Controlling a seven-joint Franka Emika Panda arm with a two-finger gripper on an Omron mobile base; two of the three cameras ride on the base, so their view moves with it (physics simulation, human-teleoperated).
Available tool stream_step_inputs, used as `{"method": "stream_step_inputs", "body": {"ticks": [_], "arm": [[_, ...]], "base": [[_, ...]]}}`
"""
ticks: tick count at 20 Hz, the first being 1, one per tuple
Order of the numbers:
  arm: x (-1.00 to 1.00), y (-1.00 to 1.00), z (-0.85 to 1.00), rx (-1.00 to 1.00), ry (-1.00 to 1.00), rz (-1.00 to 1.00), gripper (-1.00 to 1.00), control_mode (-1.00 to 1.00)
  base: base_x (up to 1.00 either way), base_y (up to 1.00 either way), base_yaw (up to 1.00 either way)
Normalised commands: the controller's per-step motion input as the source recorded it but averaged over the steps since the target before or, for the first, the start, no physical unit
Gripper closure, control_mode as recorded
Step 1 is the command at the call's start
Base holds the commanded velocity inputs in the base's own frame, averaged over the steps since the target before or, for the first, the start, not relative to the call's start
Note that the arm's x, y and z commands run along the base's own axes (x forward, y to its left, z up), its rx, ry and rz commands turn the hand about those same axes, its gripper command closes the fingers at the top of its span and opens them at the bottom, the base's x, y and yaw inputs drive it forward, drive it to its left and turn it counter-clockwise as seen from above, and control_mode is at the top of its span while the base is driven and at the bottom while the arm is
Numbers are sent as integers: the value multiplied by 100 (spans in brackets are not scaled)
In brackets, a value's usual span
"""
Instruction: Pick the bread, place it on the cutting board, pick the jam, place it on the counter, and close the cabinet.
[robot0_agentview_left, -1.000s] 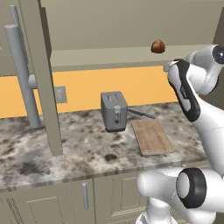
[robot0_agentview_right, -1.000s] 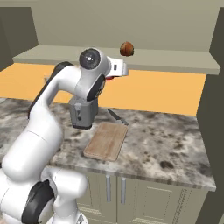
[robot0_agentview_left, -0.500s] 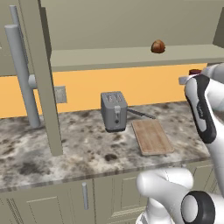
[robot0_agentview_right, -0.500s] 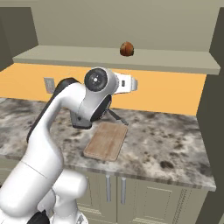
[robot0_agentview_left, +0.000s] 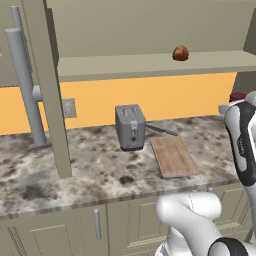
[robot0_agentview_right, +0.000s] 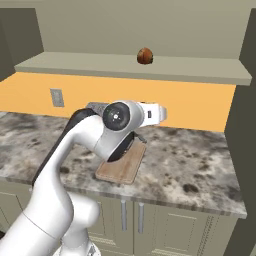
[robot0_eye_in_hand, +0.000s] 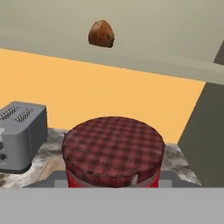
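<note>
Item: jam (robot0_eye_in_hand: 113, 151), red jar with a checked red-and-dark lid. Sitting clamped in the end effector (robot0_agentview_left: 227, 107), jaws spread wide around the jar's sides. Hanging in the air above the right part of the bench (robot0_agentview_left: 90, 170), well apart from the worktop and to the right of the cutting board (robot0_agentview_left: 173, 156).

Item: bread (robot0_agentview_left: 180, 53), brown glossy lump. Resting on the shelf (robot0_agentview_left: 150, 64) inside the cabinet (robot0_agentview_left: 47, 90), door standing open with its long bar handle (robot0_agentview_left: 25, 85) facing out. Lying well apart from the cutting board, which is carrying nothing.

Step in hand, as judged: setting the jam down on the bench.
- Keeping the jar upright and lowering slowly over a bare marbled patch.
- Steering wide of the toaster (robot0_agentview_left: 130, 126) and off the cutting board, since that spot is wanted for the bread.
- Letting go only once the base is sitting flat, then lifting straight away to avoid tipping it.

Markings: nothing legible. Lid showing pattern only; no label, brand or lettering readable on the jar, toaster or cabinet.
</note>
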Motion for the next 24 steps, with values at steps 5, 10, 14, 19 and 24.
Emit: {"method": "stream_step_inputs", "body": {"ticks": [5, 10, 14, 19, 24], "arm": [[-3, -6, -36, -10, 4, 0, 100, -100], [0, -3, -40, -8, 2, 0, 100, -100], [0, -15, -41, 0, 0, 2, 100, -100], [0, -19, -44, 1, 0, 1, 100, -100], [0, -7, -29, 1, 1, 0, 100, -100]], "base": [[0, 0, 0], [0, 0, 0], [0, 0, 0], [0, 0, 0], [0, 0, 0]]}}
